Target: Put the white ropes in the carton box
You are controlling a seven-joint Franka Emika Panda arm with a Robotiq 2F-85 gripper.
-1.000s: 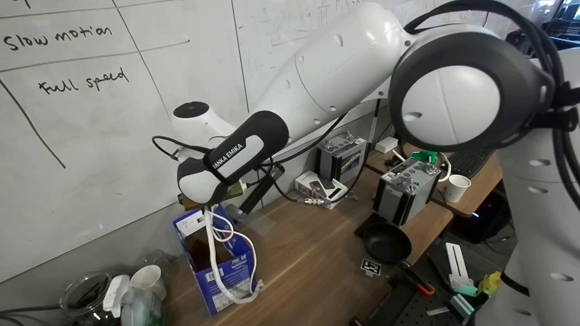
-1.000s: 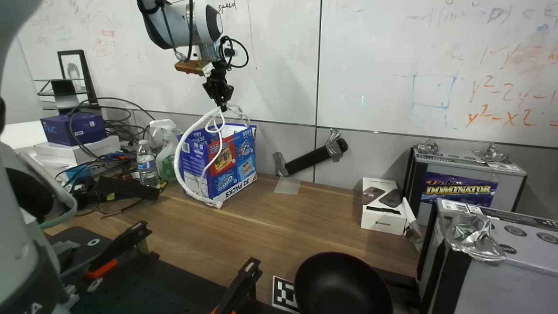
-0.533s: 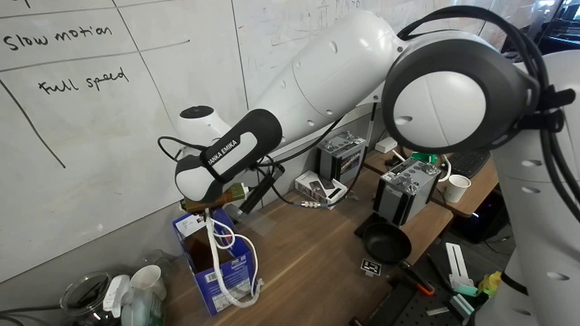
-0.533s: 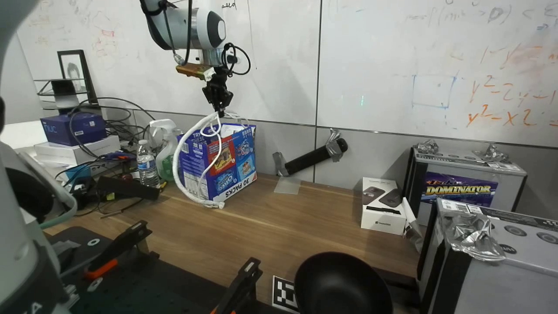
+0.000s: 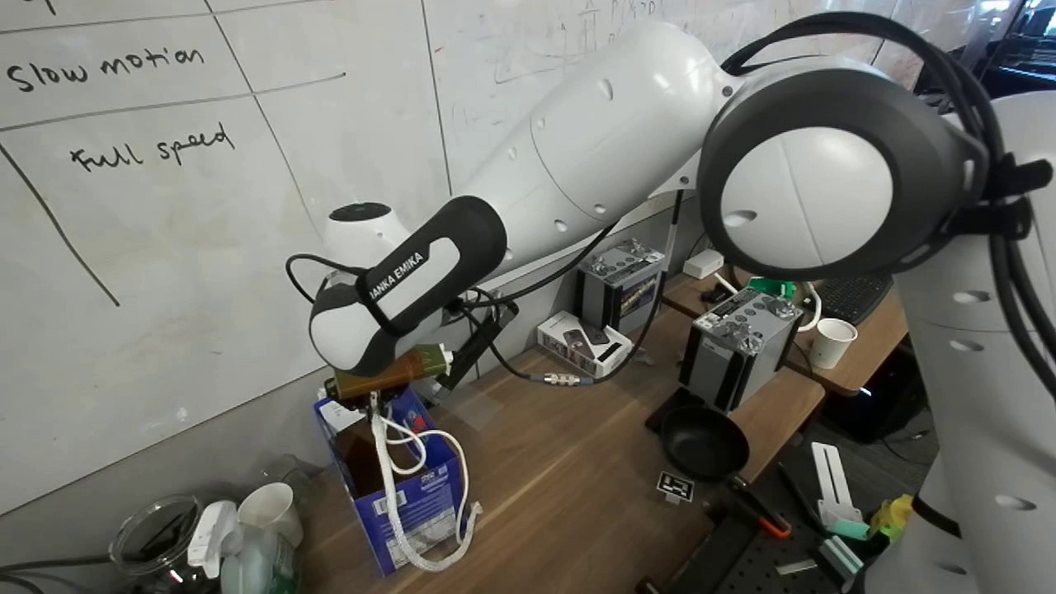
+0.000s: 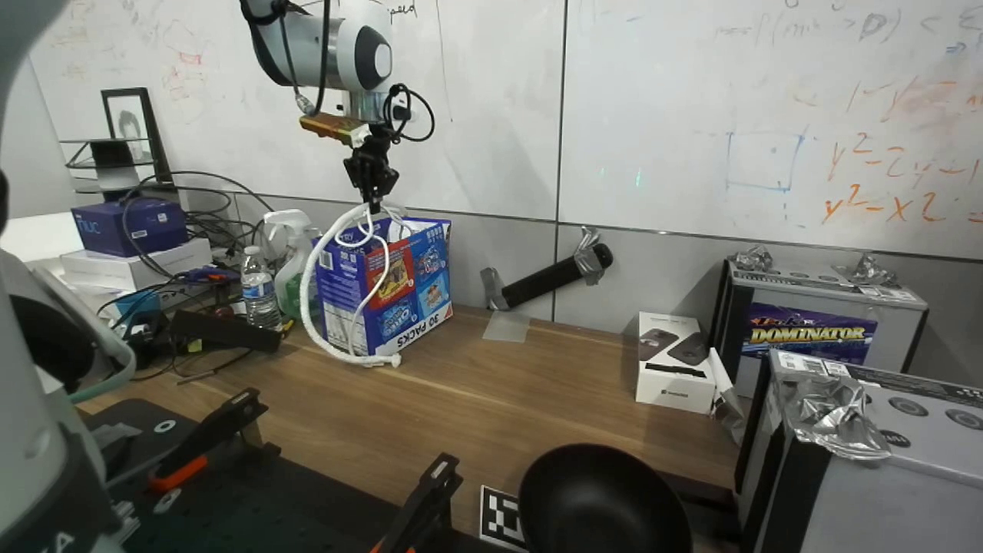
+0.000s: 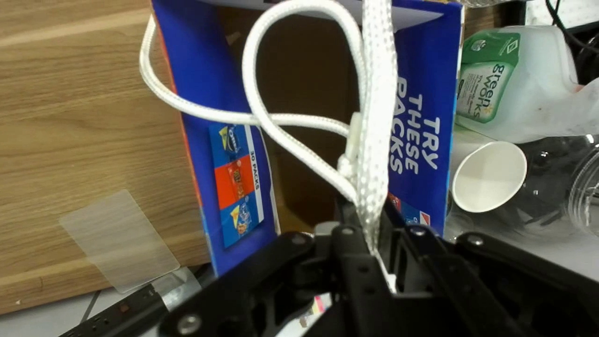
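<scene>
My gripper point(image 6: 374, 206) is shut on the white ropes point(image 6: 309, 284), just above the open carton box point(image 6: 418, 280). In the wrist view, the fingers point(image 7: 365, 210) pinch the thick cord point(image 7: 381, 93), and a thinner loop hangs over the box's brown inside. The blue box point(image 7: 201, 61) has its flaps upright. In an exterior view, the ropes point(image 5: 392, 503) hang down outside the near face of the box point(image 5: 425, 503), with the low end close to the table. Whether they touch the table I cannot tell. The arm partly hides the gripper there.
A spray bottle point(image 6: 292, 261) and a water bottle point(image 6: 259, 288) stand beside the box. A white cup point(image 7: 489, 175) and a glass jar point(image 5: 157, 536) are also near it. A black taped bar point(image 6: 549, 278) leans on the wall. A black pan point(image 6: 603, 499) lies further off.
My gripper has moved down a little and slightly sideways, still holding the ropes. The hanging loop sits a bit lower against the box. The box has not moved.
</scene>
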